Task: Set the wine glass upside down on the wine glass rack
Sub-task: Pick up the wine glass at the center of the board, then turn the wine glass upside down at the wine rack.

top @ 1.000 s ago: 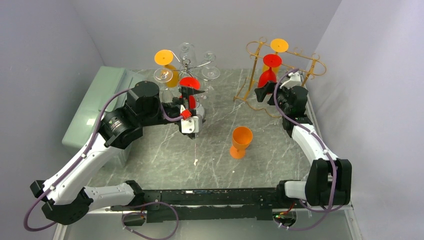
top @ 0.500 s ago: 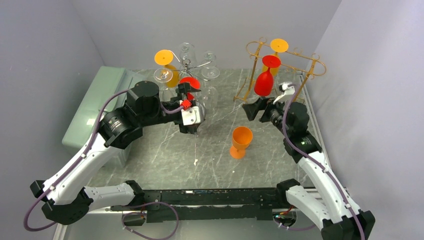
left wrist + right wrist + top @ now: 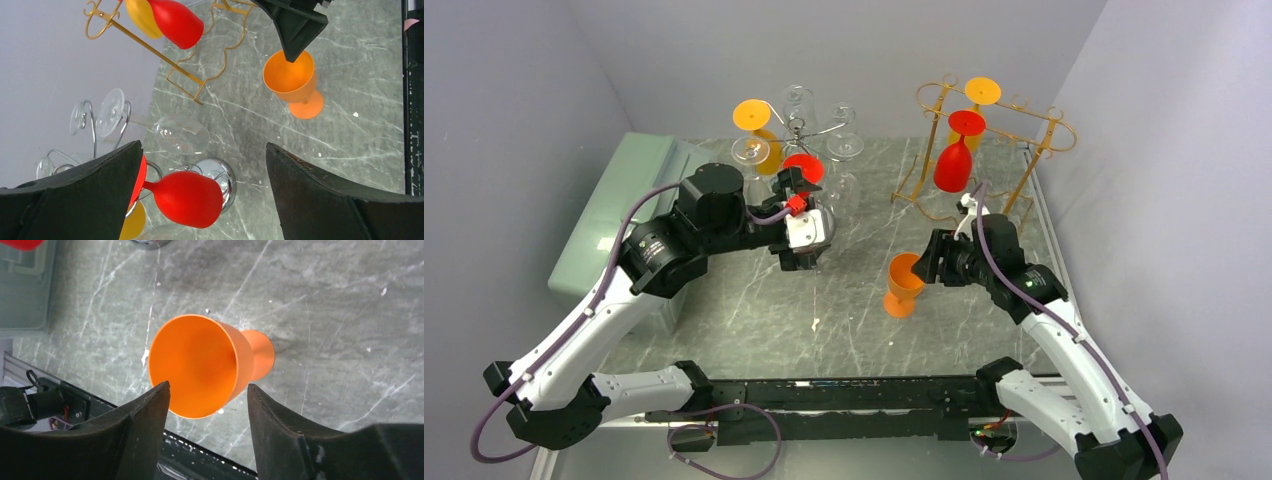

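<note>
The orange glass (image 3: 906, 284) stands on the table (image 3: 754, 300) in front of the gold rack (image 3: 1024, 125), where 1 red glass (image 3: 952, 165) hangs upside down. The right gripper (image 3: 208, 386), up at that rack 1 second ago, is now at the orange bowl's rim, fingers spread and gripping nothing. The left gripper (image 3: 204, 150) gapes empty beside the silver rack (image 3: 799, 130). The orange glass is upright: mouth up, stem vertical.

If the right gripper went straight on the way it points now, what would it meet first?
The orange wine glass. In the wrist view its open bowl sits straight ahead, framed by the open jaws of the right gripper. How far off the rim is, I can't judge.
</note>
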Robot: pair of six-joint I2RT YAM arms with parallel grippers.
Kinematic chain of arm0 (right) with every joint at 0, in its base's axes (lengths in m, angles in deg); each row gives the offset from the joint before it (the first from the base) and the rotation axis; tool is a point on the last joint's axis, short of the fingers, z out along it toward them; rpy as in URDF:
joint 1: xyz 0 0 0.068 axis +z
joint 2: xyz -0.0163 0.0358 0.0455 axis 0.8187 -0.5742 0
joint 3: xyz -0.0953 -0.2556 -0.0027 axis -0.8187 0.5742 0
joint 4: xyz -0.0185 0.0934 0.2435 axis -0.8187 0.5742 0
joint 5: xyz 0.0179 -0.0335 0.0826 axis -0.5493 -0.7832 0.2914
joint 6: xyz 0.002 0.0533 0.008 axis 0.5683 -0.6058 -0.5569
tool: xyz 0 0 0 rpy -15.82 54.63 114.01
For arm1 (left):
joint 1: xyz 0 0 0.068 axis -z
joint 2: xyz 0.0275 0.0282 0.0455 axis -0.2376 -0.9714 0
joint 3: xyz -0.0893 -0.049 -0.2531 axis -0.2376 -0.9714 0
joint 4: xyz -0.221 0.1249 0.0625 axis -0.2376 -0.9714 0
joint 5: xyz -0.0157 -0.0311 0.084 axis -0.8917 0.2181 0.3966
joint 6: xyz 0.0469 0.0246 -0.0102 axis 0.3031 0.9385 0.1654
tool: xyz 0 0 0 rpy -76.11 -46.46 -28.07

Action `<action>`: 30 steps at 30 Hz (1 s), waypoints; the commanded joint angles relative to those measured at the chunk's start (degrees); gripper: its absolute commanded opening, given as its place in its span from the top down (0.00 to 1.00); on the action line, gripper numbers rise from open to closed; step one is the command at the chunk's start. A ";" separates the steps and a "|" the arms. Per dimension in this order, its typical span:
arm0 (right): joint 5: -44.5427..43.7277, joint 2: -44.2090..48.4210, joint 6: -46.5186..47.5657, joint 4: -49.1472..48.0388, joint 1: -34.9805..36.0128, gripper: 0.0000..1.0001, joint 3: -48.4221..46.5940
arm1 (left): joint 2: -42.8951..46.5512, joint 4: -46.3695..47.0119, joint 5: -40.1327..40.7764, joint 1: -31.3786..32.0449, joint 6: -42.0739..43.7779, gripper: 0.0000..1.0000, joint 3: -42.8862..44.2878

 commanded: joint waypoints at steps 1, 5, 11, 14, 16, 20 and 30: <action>0.38 -1.65 -0.59 3.93 0.54 0.42 -0.74 | 1.40 -1.54 -1.08 0.25 -0.65 0.01 2.27; 0.09 -4.19 -0.78 2.13 0.98 0.52 1.81 | 1.59 -2.92 -1.03 0.20 -0.86 0.01 2.18; -4.23 -5.17 -2.97 0.00 1.88 0.85 1.40 | 2.58 -3.35 -2.43 0.23 -0.52 0.01 0.90; -7.16 -2.57 -0.92 2.62 1.87 1.00 -5.22 | 2.42 -3.88 -2.93 0.24 -1.40 0.01 1.31; -7.64 -0.30 0.77 3.41 1.80 1.00 -10.98 | 1.18 -4.93 -2.55 0.20 -3.46 0.01 2.56; -4.31 2.63 3.07 1.31 1.80 1.00 -20.51 | -1.21 -6.89 -1.79 0.23 -9.59 0.00 5.21; 2.07 8.48 2.98 -20.42 1.80 1.00 -19.42 | -2.78 -1.14 -3.06 0.19 -28.19 0.01 2.13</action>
